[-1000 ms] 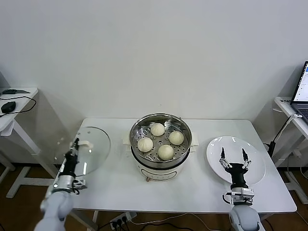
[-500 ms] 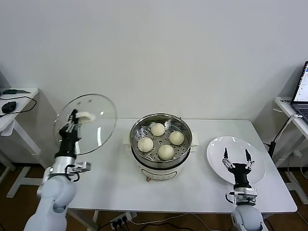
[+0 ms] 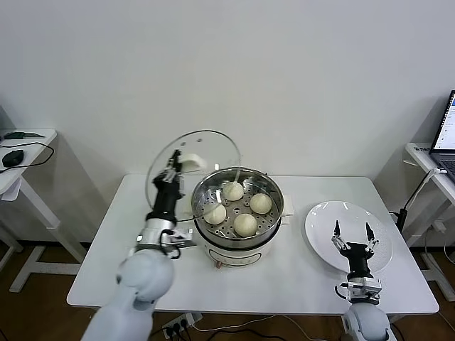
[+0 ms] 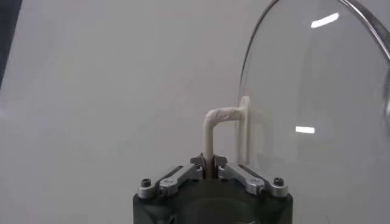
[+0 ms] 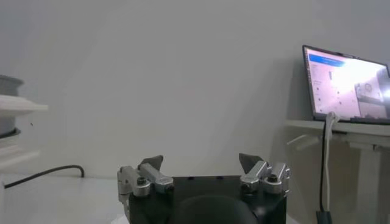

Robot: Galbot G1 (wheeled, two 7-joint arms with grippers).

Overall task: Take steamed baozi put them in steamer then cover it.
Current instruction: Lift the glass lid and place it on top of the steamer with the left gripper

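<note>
1. Head view, centre of frame: the steamer (image 3: 237,210) sits on the white table (image 3: 306,270) with all four baozi (image 3: 245,224) on its perforated floor. We judge only the covering step remains.
2. Our left gripper (image 3: 171,172) is clamped on the white handle (image 3: 189,162) of the cover (image 3: 193,167). The glass disc stands nearly on edge at the steamer's upper-left rim, not yet over the basket.
3. In the left wrist view the fingers (image 4: 183,176) pinch one thin leg of the handle (image 4: 214,131), with the glass (image 4: 317,97) off to the frame's right, beyond the handle.
4. Risk: the grip sits on a slim post. As we tilt the lid flat, its weight could make it swing or slip in the jaws.
5. Risk: the lower rim hangs just beside the steamer wall. Coming down off-centre, it could catch the edge, sit crooked, or nudge the cooker.
6. Risk: laid down tilted, the rim might press the nearest bun.
7. Our right gripper (image 3: 352,236) idles at lower right over the white plate (image 3: 348,234), fingers spread and holding nothing; the right wrist view confirms the gap.
</note>
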